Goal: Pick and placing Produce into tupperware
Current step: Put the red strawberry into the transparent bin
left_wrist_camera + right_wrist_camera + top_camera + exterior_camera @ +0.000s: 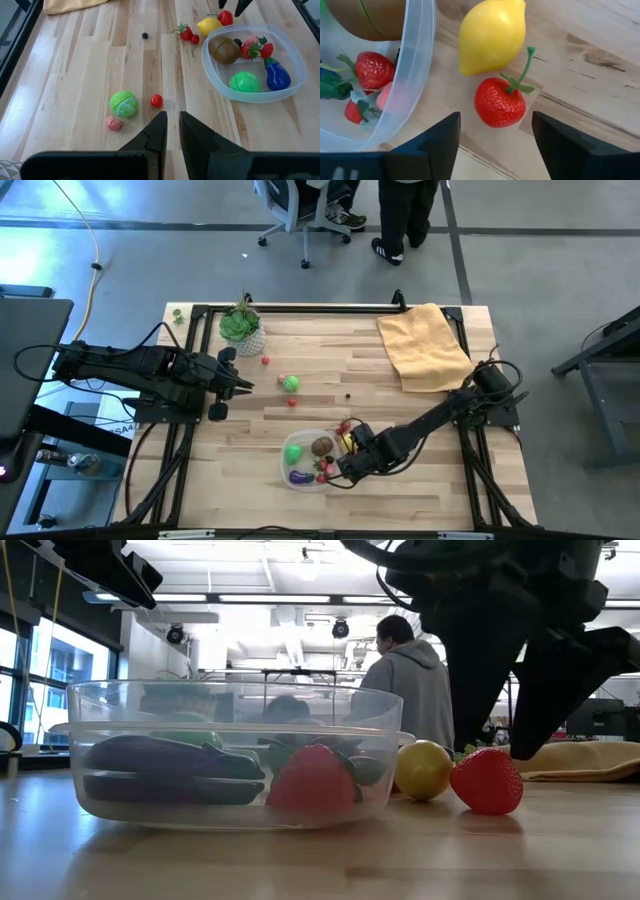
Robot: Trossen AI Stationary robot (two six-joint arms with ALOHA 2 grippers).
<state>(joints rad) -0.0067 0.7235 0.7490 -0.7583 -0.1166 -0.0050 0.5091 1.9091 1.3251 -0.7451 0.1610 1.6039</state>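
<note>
The clear tupperware stands on the table's near middle and holds a brown kiwi, a green ball, a purple eggplant and strawberries. Just outside its right wall, a red strawberry and a yellow lemon lie on the wood. My right gripper is open and hangs just above this strawberry, one finger on each side, touching nothing; the low view shows it too. My left gripper is shut and empty at the table's left side.
A green cabbage, a small red tomato and a pink piece lie on the wood ahead of my left gripper. Two more berries lie near the lemon. A potted plant stands far left, a yellow cloth far right.
</note>
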